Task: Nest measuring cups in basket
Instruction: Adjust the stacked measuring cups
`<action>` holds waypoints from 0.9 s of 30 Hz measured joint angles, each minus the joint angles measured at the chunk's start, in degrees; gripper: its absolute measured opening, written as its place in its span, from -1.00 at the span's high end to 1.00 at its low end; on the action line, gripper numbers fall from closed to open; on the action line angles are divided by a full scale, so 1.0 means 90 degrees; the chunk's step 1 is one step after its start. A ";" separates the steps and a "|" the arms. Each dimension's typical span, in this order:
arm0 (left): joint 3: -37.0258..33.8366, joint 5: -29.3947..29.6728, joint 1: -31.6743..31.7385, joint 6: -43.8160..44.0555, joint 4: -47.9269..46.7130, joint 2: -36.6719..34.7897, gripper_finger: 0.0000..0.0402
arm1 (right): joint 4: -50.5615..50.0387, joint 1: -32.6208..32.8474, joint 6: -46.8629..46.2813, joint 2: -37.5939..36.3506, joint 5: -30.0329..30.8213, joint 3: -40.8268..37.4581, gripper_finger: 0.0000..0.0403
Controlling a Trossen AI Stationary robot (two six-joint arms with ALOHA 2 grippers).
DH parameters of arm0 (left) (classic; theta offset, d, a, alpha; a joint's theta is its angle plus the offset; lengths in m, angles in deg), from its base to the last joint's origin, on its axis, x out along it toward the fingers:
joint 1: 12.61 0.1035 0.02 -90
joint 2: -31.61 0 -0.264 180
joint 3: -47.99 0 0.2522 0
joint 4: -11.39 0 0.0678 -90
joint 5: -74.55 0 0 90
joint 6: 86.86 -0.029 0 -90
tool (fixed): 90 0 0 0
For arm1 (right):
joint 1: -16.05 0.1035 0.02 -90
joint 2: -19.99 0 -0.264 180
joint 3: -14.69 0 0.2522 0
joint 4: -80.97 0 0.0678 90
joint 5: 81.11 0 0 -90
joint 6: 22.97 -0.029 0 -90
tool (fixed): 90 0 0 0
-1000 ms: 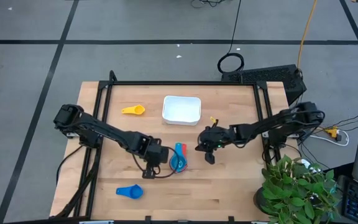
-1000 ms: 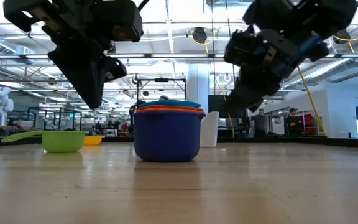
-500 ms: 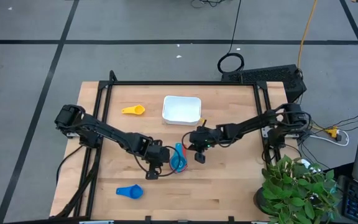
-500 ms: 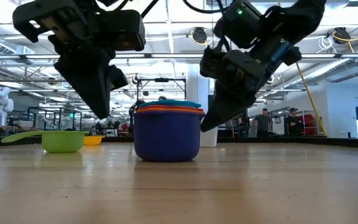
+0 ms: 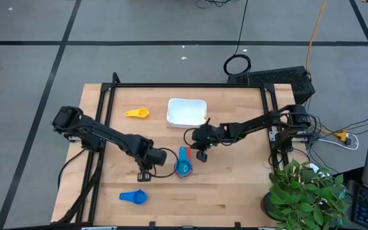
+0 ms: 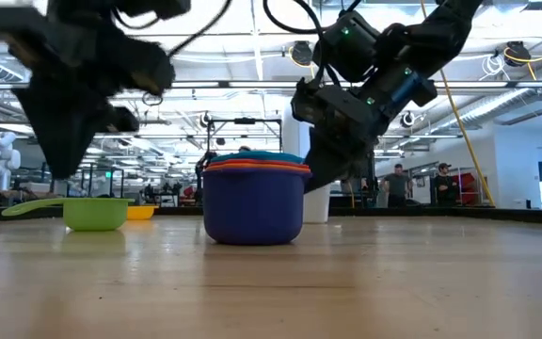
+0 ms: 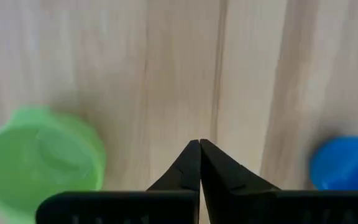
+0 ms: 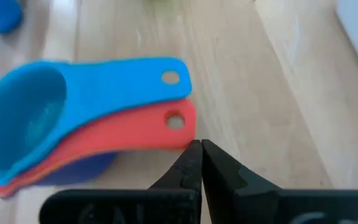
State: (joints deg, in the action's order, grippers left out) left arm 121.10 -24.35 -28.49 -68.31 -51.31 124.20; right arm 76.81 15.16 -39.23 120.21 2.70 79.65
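Observation:
A stack of nested cups (image 5: 183, 166) stands on the table: navy outermost (image 6: 252, 207), then orange, red and light blue (image 8: 36, 118) inside. Their handles point toward the far edge. My right gripper (image 8: 201, 144) is shut, its tips right by the free end of the red handle (image 8: 178, 122). My left gripper (image 7: 199, 144) is shut over bare wood to the left of the stack, between a green cup (image 7: 39, 158) and a blue cup (image 7: 347, 163). The yellow cup (image 5: 137, 113) lies to the left of the white basket (image 5: 186, 112). My right gripper has its shut fingertips at the free end of the red handle (image 8: 185, 138), coming down at a slant from the table's right. I cannot tell whether they touch it. My left gripper touches nothing.
The blue cup (image 5: 133, 197) lies near the table's near edge, to the left. The green cup (image 6: 92, 213) sits on the wood by my left arm. A black frame (image 5: 187, 85) runs along the far edge and both sides. A potted plant (image 5: 305, 191) stands off the right near corner.
My right gripper has moved toward the table's left, from open wood up to the handles of the cup stack. My left gripper has drawn away from the stack toward the table's left. The stack has stayed where it was.

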 joint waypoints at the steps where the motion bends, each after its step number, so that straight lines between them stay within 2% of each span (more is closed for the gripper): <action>1: 0.0002 -0.0009 0.0000 0.0002 -0.0053 -0.0107 0.97 | 0.0047 -0.0023 -0.0038 0.0000 -0.0004 0.0000 1.00; 8: 0.0010 0.0318 0.0000 0.0144 -0.0240 -0.0943 0.91 | 0.0192 -0.0163 -0.0088 -0.0001 -0.0158 0.0036 1.00; 14: 0.0010 0.0657 -0.0020 0.0328 -0.0251 -0.1580 0.97 | -0.0891 -0.0229 0.0073 -0.0486 0.0700 0.0175 1.00; 18: 0.0010 0.0993 -0.0087 0.0310 -0.0222 -0.1772 0.91 | -0.1646 -0.0189 -0.0052 -0.0875 0.0698 0.0248 1.00; 23: 0.0010 0.1176 -0.0085 0.0153 -0.0210 -0.1813 0.94 | -0.3505 -0.0035 0.0072 -0.0932 0.0882 0.1091 1.00; 27: 0.0010 0.1185 -0.0085 0.0157 -0.0195 -0.1811 0.98 | -0.4312 0.0069 0.0395 -0.0899 0.1025 0.1766 1.00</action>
State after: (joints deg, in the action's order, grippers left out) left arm 121.19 -13.69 -29.25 -66.90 -53.06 107.91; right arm 38.00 15.78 -35.67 112.12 11.93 95.55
